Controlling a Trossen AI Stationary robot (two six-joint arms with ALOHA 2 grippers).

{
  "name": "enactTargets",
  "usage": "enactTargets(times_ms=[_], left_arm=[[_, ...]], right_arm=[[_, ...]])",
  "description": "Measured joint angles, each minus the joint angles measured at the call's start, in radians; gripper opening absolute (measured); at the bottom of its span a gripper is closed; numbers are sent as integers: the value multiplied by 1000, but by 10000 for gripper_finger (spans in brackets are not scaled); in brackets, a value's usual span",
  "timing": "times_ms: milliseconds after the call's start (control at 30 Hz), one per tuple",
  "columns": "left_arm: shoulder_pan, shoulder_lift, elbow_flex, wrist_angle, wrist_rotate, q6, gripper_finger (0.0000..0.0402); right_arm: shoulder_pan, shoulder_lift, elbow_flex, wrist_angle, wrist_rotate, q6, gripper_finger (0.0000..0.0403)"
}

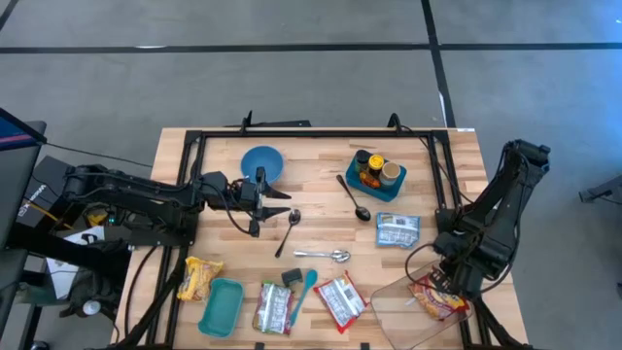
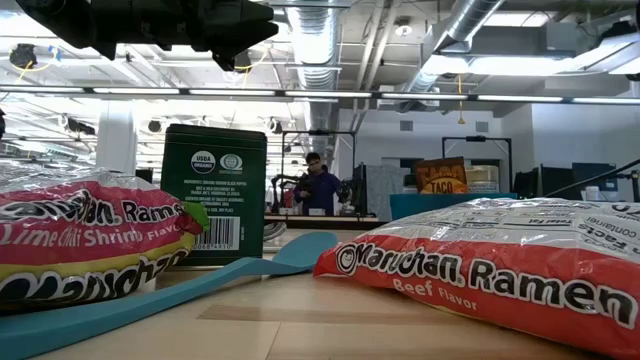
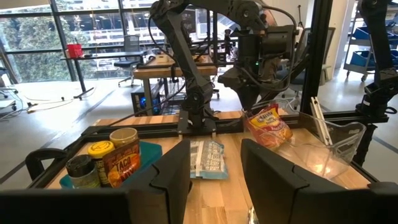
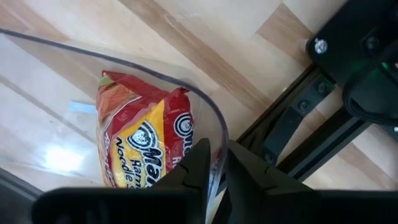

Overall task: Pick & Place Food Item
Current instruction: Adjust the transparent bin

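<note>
Looking at the ramen packet (image 1: 438, 297), you are seeing a crinkly red and yellow plastic pouch, lying in the clear plastic container (image 1: 389, 309) at the table's front right corner. Your right gripper (image 1: 449, 275) is hanging just above it, and in the right wrist view its fingers (image 4: 198, 163) are sitting almost pressed together, with only a narrow slit between them, over the container's curved transparent wall. The black metal frame rail (image 4: 292, 127) is running just beside that wall, so room on that side is tight. Your left gripper (image 1: 277, 202) is waiting well apart near the blue bowl (image 1: 260, 160), fingers partly spread around nothing, over bare wooden table (image 1: 321, 228).
</note>
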Motion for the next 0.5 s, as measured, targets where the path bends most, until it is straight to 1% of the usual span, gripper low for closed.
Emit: enactTargets(times_ms=[200, 300, 400, 500], left_arm=[[0, 0, 0, 0, 0, 0, 136], [0, 0, 0, 0, 1, 0, 136], [0, 0, 0, 0, 1, 0, 136], [0, 0, 0, 0, 1, 0, 136]], right_arm=[[-42, 0, 1, 3, 7, -57, 6], [-63, 0, 1, 4, 7, -67, 11], [-86, 0, 1, 1, 6, -110, 20], [-116, 0, 1, -2, 17, -146, 14]])
